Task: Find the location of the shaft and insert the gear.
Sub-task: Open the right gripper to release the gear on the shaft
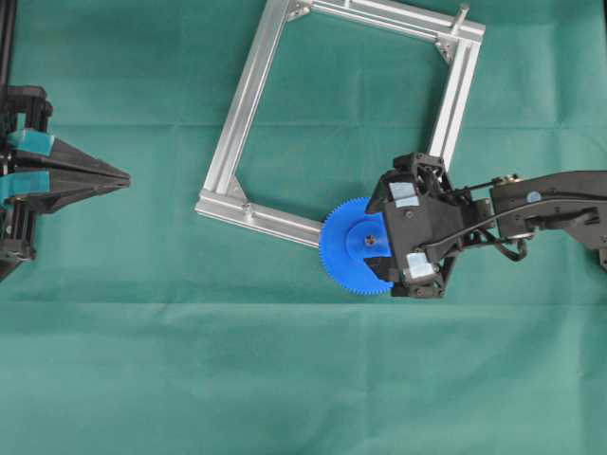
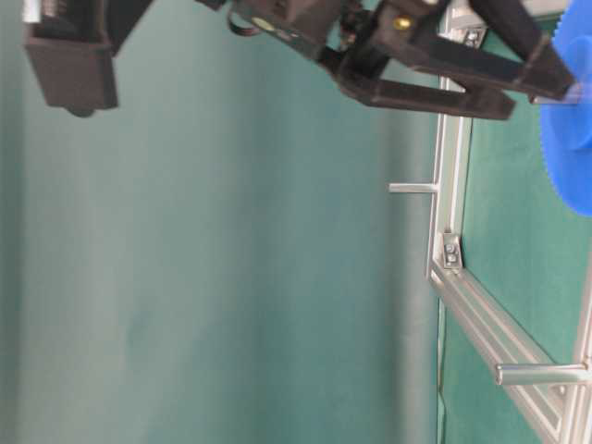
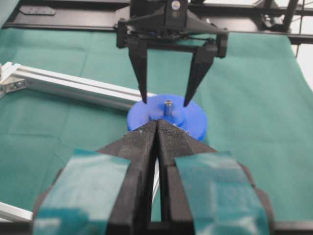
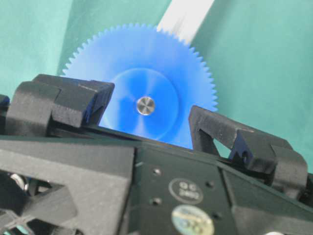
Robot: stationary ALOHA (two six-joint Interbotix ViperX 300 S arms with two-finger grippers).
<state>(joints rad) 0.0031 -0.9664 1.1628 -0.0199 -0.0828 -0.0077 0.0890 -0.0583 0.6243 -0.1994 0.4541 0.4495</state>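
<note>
The blue gear (image 1: 343,254) lies flat over the near right corner of the aluminium frame (image 1: 248,95). The silver shaft (image 4: 145,105) pokes up through the hole in its hub, also visible in the left wrist view as a short pin (image 3: 167,105). My right gripper (image 1: 379,246) hangs over the gear, open, with one fingertip (image 3: 142,98) on each side of the hub and gaps showing between them and it. My left gripper (image 1: 123,177) rests far to the left, shut and empty, its tips (image 3: 157,125) pointing at the gear.
The frame is a tilted square of silver bars. A bare silver peg (image 1: 462,14) stands up at its far right corner. In the table-level view two pegs (image 2: 412,188) (image 2: 541,374) stick out from the bars. Green cloth (image 1: 285,379) covers the table.
</note>
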